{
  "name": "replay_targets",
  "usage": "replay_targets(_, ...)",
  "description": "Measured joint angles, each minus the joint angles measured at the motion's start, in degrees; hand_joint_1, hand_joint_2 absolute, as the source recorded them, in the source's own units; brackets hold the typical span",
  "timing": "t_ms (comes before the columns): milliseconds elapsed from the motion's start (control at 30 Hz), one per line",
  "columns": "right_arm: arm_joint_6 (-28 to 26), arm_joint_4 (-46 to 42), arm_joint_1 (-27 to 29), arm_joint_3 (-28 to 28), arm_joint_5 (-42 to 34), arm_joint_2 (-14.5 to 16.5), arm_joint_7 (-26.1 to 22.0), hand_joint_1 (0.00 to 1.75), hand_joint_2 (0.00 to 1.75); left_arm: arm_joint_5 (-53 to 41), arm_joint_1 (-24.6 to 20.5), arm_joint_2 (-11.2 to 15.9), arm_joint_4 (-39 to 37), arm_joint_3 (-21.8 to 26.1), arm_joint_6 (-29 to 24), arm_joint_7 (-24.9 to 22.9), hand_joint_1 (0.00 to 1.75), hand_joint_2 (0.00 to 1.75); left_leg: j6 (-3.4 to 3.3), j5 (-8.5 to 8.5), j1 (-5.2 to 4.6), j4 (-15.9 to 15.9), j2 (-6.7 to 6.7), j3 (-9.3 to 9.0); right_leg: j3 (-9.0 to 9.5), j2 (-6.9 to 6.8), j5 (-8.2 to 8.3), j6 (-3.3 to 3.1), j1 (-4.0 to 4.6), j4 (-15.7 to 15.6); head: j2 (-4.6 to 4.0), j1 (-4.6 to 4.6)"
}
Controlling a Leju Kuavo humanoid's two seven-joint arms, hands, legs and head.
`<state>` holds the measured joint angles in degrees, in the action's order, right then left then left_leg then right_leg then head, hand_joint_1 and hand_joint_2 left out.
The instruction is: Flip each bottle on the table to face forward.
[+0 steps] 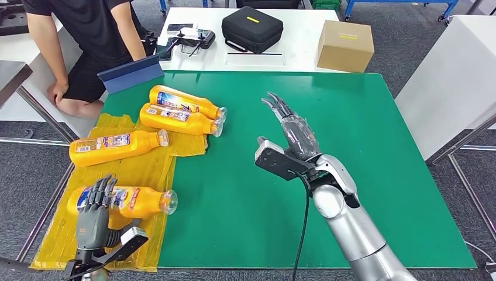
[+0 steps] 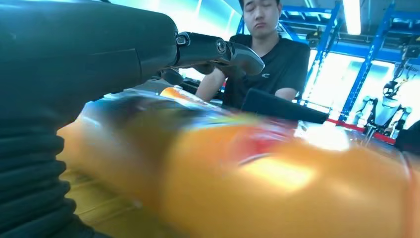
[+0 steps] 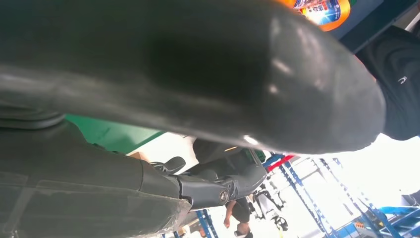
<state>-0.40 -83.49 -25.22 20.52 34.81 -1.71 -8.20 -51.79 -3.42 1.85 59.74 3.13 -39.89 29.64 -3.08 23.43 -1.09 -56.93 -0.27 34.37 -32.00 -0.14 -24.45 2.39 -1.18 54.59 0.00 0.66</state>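
Several orange bottles lie on their sides at the left of the green mat (image 1: 351,175). Two lie together at the back (image 1: 186,103) (image 1: 178,119), their caps to the right. A third (image 1: 114,146) lies on the yellow sheet (image 1: 137,175). The nearest bottle (image 1: 143,201) has my left hand (image 1: 93,208) over its base end, fingers laid across it and thumb off to the side. Up close in the left wrist view this bottle (image 2: 277,188) is a blur under the straight fingers (image 2: 218,49). My right hand (image 1: 289,140) hovers open above the mat's middle, holding nothing.
A person (image 1: 82,35) sits at the back left, behind a blue board (image 1: 130,73) at the mat's edge. The white table beyond holds a black case (image 1: 251,28), a cardboard box (image 1: 345,45) and a controller (image 1: 190,38). Another white table (image 1: 456,76) stands at the right.
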Motion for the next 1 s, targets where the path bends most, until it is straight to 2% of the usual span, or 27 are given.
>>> replay_targets(233,-0.08,0.04,0.04,0.54,-0.20,-0.31,0.00,0.00,0.00,8.53,0.40,0.70,0.10,-0.75,0.37,1.62,0.00,0.00,0.00,0.01,-0.01,0.00,-0.01,0.02,0.00,0.00,0.00,0.00,-0.02,0.00,0.00,0.01)
replay_targets(367,-0.24,0.04,0.07,0.73,-0.20,-0.32,0.00,0.00,0.00,13.82,2.37,1.35,5.55,-2.98,2.65,1.33,0.00,0.00,0.00,0.01,-0.01,0.00,-0.03,0.02,0.00,-0.01,0.00,0.00,-0.02,-0.01,0.00,0.00)
replay_targets(467,-0.33,0.04,0.06,0.90,-0.19,-0.31,0.00,0.00,0.00,17.82,4.50,1.64,11.52,-5.15,7.00,-0.11,0.00,0.00,0.00,0.01,-0.01,0.00,-0.02,0.02,0.00,0.00,0.00,0.00,-0.02,-0.01,0.01,0.00)
replay_targets(533,-0.44,0.04,0.07,0.93,-0.21,-0.26,-0.32,0.00,0.00,23.69,5.99,1.66,15.99,-6.54,11.78,-1.23,0.00,0.00,0.00,0.01,-0.01,0.00,-0.02,0.02,-0.01,0.00,0.00,0.00,-0.02,-0.01,0.00,0.00)
replay_targets(600,-0.77,0.03,0.14,0.88,-0.80,-0.04,-1.64,0.00,0.00,33.59,7.34,1.56,20.73,-7.59,18.22,-1.97,0.00,0.00,0.00,0.01,-0.01,0.00,-0.02,0.02,-0.02,0.00,0.00,0.00,-0.01,-0.01,0.00,-0.01)
replay_targets(733,-2.56,-0.02,0.85,0.67,-6.01,1.34,-7.65,0.00,0.00,56.28,8.44,0.99,29.69,-9.10,30.26,-1.64,0.00,0.00,0.00,0.01,-0.01,-0.01,-0.02,0.01,-0.03,-0.02,0.00,0.00,-0.01,-0.01,0.00,-0.01)
replay_targets(867,-3.99,-0.05,1.84,1.21,-12.75,3.18,-13.07,0.00,0.00,65.13,7.50,-0.46,34.88,-11.94,32.86,-0.07,0.00,0.00,0.00,0.01,-0.01,0.00,-0.02,0.01,-0.02,-0.01,0.00,0.00,-0.01,-0.01,0.00,-0.01)
replay_targets(1000,-5.42,-0.05,2.07,3.55,-16.16,4.92,-14.49,0.00,0.00,67.05,5.28,-1.76,36.66,-16.46,32.11,0.14,0.00,0.00,0.00,0.00,-0.01,0.00,-0.03,0.00,-0.02,-0.01,0.00,0.00,-0.01,-0.01,0.00,-0.01)
